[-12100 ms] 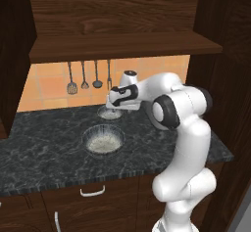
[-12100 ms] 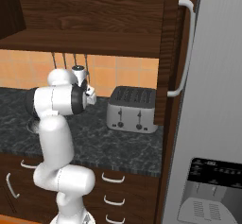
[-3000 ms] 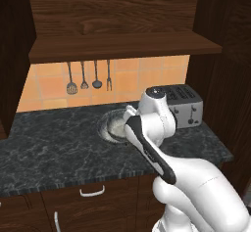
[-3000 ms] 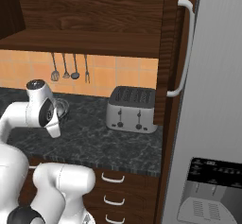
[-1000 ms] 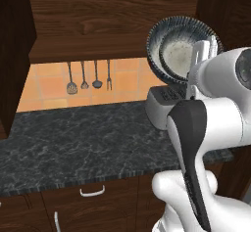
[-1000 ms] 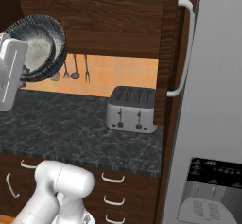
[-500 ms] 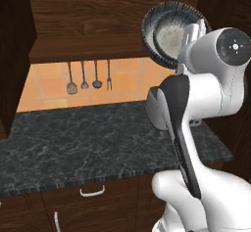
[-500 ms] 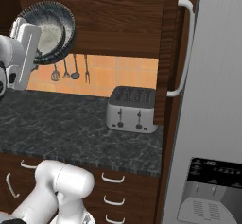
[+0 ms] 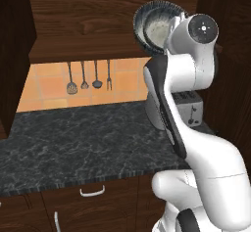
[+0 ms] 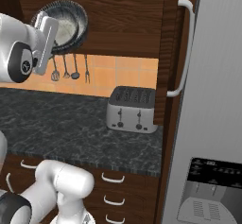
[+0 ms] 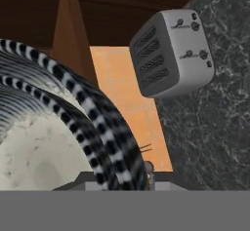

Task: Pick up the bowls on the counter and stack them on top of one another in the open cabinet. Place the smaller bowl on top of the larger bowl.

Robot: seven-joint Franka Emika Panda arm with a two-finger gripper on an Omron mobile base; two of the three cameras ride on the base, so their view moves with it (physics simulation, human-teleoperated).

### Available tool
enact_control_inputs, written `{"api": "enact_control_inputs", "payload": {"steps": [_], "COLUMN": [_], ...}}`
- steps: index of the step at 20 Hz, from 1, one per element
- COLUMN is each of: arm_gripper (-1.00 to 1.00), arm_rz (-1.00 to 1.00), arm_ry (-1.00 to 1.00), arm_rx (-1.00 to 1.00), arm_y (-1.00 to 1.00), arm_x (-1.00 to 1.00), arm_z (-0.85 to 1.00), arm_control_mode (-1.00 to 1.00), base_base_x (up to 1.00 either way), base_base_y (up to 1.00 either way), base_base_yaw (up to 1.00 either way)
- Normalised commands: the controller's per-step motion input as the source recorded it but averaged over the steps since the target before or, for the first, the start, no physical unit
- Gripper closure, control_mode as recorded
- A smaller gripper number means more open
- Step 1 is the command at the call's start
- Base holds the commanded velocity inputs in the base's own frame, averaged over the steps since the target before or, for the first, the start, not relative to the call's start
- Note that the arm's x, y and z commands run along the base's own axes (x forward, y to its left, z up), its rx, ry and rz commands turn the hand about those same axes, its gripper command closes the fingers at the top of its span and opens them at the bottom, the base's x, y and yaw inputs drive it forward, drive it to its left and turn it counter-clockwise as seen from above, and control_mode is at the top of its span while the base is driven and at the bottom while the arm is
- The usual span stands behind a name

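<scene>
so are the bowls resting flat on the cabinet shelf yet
No, the bowls are tipped on edge in the hand, held up in front of the open cabinet.

The two bowls [image 9: 157,28] I carry are dark grey-blue with pale ribbing outside and pale, speckled cream within. Behind them the open cabinet [image 9: 88,25] is dark brown wood grain; the counter [image 9: 83,143] is black with fine white veins. The toaster [image 10: 131,108] is silver-grey against orange tiles [image 10: 123,74].
</scene>
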Motion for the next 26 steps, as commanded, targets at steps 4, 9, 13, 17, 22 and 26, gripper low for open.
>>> {"api": "enact_control_inputs", "payload": {"steps": [4,9,13,17,22,26], "arm_gripper": [1.0,1.0,1.0,1.0,1.0,1.0], "arm_rz": [0.0,0.0,0.02,0.03,0.03,0.02], "arm_ry": [0.0,0.0,0.0,0.0,0.02,0.04], "arm_rx": [0.0,0.0,0.0,0.0,0.0,0.0], "arm_y": [0.0,0.0,0.0,0.0,0.0,-0.01], "arm_x": [0.74,0.74,0.64,0.6,0.54,0.45], "arm_z": [0.0,0.0,-0.05,-0.18,-0.2,-0.11], "arm_control_mode": [-1.0,-1.0,-1.0,-1.0,-1.0,-1.0], "base_base_x": [0.0,0.0,0.0,0.0,0.0,0.0], "base_base_y": [0.0,0.0,0.0,0.0,0.0,0.0], "base_base_yaw": [0.0,0.0,0.0,0.0,0.0,0.0]}}
